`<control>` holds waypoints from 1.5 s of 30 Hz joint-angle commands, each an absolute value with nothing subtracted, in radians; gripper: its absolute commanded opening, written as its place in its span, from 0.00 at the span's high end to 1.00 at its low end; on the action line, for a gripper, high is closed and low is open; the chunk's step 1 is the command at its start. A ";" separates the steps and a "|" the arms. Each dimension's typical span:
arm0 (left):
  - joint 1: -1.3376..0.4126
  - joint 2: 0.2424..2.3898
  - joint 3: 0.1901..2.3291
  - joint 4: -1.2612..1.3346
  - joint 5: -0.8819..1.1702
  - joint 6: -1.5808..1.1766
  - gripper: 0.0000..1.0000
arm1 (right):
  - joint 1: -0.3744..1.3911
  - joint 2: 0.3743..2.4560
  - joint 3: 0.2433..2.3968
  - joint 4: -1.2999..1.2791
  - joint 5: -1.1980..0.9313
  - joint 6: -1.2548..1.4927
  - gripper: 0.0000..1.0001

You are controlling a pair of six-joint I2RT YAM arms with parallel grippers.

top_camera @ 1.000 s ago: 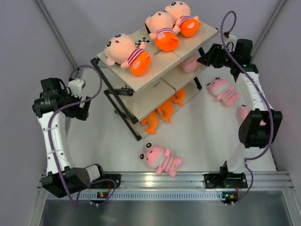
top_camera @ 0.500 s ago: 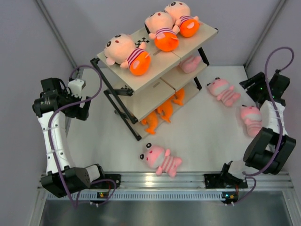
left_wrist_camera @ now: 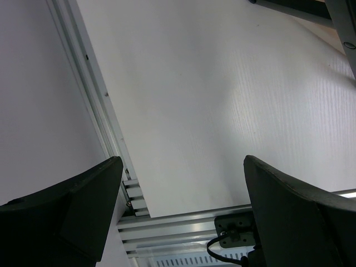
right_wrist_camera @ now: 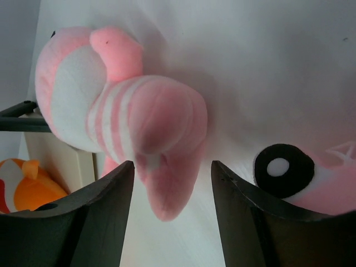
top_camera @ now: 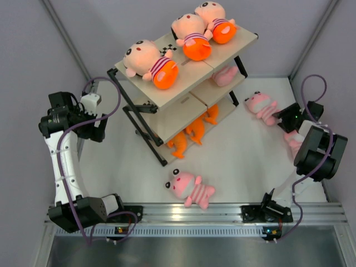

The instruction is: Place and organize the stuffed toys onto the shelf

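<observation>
The right fingers (right_wrist_camera: 83, 222) stood apart and gripped nothing. The foot of a pink striped plush animal (right_wrist_camera: 128, 105) lay in the gap just beyond them. In the overhead frame that toy lay at the right on the white surface (top_camera: 233, 161), just left of the fingers. Its long axis ran from the head at upper left to the feet at lower right, so the feet pointed at the fingers. A second pink plush animal (right_wrist_camera: 328, 183) lay close at lower right, showing little more than one black eye. The right arm was folded, elbow high at the frame's right edge, wrist low. It was judged the nearer arm and would probably need to reach further along the toy's body. The left fingers (left_wrist_camera: 61, 211) gaped wide over bare surface, well apart from any toy. The three-tier beige wooden shelf (top_camera: 192, 75) stood at upper centre.
</observation>
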State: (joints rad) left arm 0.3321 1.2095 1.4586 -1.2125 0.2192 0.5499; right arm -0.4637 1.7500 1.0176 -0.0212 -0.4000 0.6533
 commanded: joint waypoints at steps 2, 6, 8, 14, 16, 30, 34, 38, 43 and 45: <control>0.330 1.207 1.463 -1.189 0.219 0.546 0.04 | -0.471 1.810 1.075 0.123 -0.420 0.675 0.43; 0.330 1.209 1.466 -1.187 0.224 0.543 0.04 | -0.469 1.858 1.095 0.155 -0.442 0.676 0.67; 0.330 1.207 1.468 -1.187 0.222 0.538 0.04 | -0.469 1.853 1.083 0.163 -0.471 0.683 0.85; 0.330 1.209 1.463 -1.187 0.225 0.545 0.04 | -0.454 1.591 0.993 0.100 -0.457 0.686 1.00; 0.330 1.209 1.460 -1.187 0.236 0.549 0.04 | -0.431 1.458 0.974 0.045 -0.420 0.684 1.00; 0.328 1.233 1.468 -1.186 0.304 0.558 0.04 | -0.112 0.844 0.939 -0.465 -0.259 0.667 1.00; 0.328 1.232 1.460 -1.184 0.302 0.558 0.04 | 0.024 0.753 0.959 -0.482 -0.278 0.802 1.00; 0.328 1.238 1.433 -1.174 0.301 0.558 0.05 | 0.161 0.724 1.012 -0.422 -0.259 0.906 1.00; 0.328 1.238 1.307 -1.069 0.212 0.549 0.06 | 0.380 0.816 1.095 -0.298 -0.169 0.960 1.00; 0.330 1.233 1.267 -1.007 0.195 0.549 0.06 | 0.455 0.880 1.123 -0.249 -0.153 0.957 1.00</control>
State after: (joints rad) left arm 0.3309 1.2354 1.3201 -1.1313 0.2413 0.5495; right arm 0.3695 0.8059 1.0496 -0.3843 -0.2089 0.9092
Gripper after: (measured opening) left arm 0.943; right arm 0.016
